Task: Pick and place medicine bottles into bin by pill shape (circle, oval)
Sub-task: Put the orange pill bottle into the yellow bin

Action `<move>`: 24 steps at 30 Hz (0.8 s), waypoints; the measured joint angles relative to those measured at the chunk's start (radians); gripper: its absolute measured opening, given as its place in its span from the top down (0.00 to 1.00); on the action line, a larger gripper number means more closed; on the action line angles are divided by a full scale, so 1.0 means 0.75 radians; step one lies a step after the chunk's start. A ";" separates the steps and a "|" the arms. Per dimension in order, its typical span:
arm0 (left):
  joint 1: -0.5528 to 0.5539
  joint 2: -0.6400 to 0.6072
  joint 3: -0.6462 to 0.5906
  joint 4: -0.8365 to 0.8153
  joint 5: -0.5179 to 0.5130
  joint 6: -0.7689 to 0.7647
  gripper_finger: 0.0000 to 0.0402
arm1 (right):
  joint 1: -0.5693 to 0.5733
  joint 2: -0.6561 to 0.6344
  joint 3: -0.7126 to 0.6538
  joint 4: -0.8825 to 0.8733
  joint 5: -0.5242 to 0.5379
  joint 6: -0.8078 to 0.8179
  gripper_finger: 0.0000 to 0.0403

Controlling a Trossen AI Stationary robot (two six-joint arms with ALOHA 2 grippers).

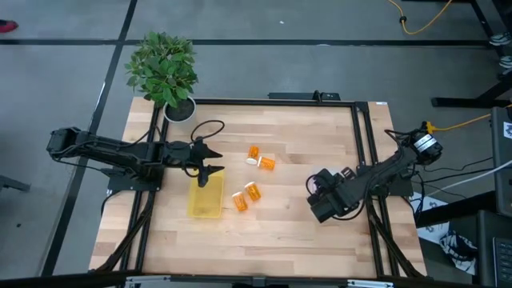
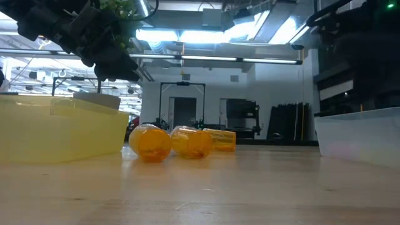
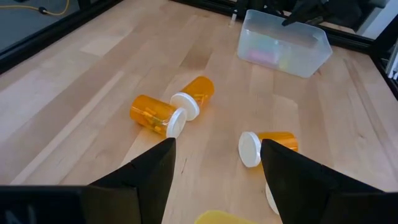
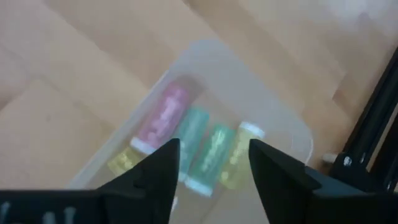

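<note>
On the left, the left gripper (image 1: 210, 162) hangs above the far end of the yellow bin (image 1: 206, 198), fingers spread wide with nothing between them. That bin looks empty from above.

Just right of it, four orange bottles (image 1: 254, 154) lie loose on the wooden table (image 1: 280, 232): two near the bin's right edge, two a little farther back, white caps showing. None is sorted yet, so this looks like the work left.

Over on the right, the right gripper (image 1: 318, 206) hovers over the clear bin (image 4: 273, 118), fingers parted and holding nothing. Inside that bin lie the pastel vials (image 4: 194, 144), pink, green and yellow, side by side.

So the small vials look done, and the orange four wait.
</note>
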 joint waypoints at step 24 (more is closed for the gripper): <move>0.000 0.000 0.000 0.000 0.000 0.001 0.43 | -0.489 0.002 0.073 1.077 0.152 -1.125 0.42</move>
